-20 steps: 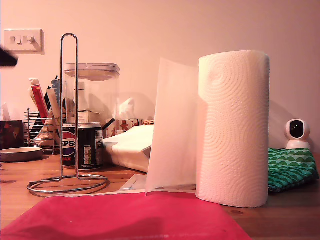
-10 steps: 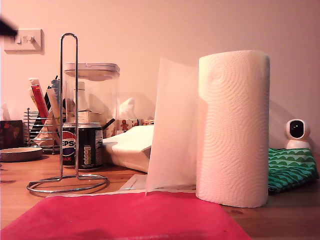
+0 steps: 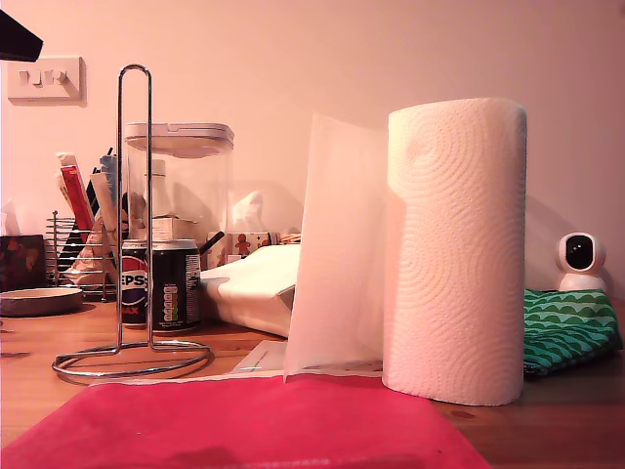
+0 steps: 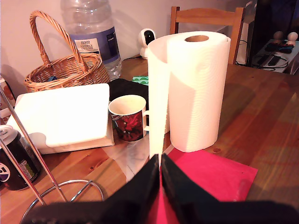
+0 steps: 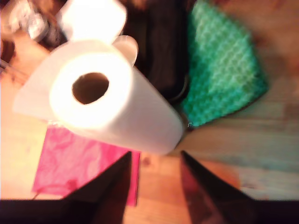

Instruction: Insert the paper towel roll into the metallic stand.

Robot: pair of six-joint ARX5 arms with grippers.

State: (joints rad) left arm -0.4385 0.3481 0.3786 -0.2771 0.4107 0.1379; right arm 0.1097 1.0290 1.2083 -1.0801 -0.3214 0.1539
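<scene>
My second gripper [image 5: 153,179], jaws spread and empty, hangs above the paper towel roll [image 3: 455,249] — looking down into its cardboard core, so this arm seems the better placed. The roll stands upright on the wooden table [image 3: 566,420], its loose sheet trailing toward the metallic stand [image 3: 134,225], well apart at the exterior view's left. My first gripper [image 4: 160,179], jaws pressed together on nothing, points at the roll from lower down. A red mat [image 3: 244,425] lies before both.
</scene>
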